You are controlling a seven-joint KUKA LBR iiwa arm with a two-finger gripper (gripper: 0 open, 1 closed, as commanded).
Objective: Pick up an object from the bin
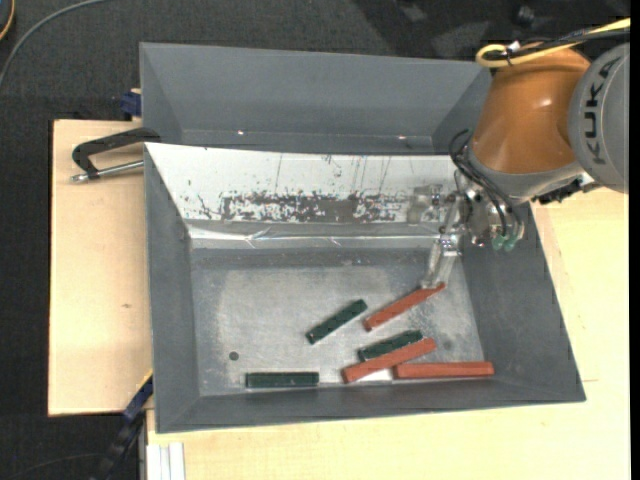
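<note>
Where the arm reaches in from the right under its orange cover [530, 108], the claw [440, 266] hangs low over the right part of the bin [170, 298], near the back wall. Whether it is wide or narrow cannot be told from this angle, and nothing can be seen held in it.

Just below its tip lies the slanted red stick [403, 306], whose upper right end points up at the claw. Whether the two touch cannot be told. This stick runs down and to the left across the bin floor.

To its left, apart from it, the slanted green stick [336, 321] lies at much the same tilt. Nearer the front, the short green stick [390, 345] lies close beside the lower red stick [388, 360]. The flat red stick [444, 370] lies level just beside them, near the front wall. The left green stick [282, 378] lies alone by the front wall, well apart from the claw.
</note>
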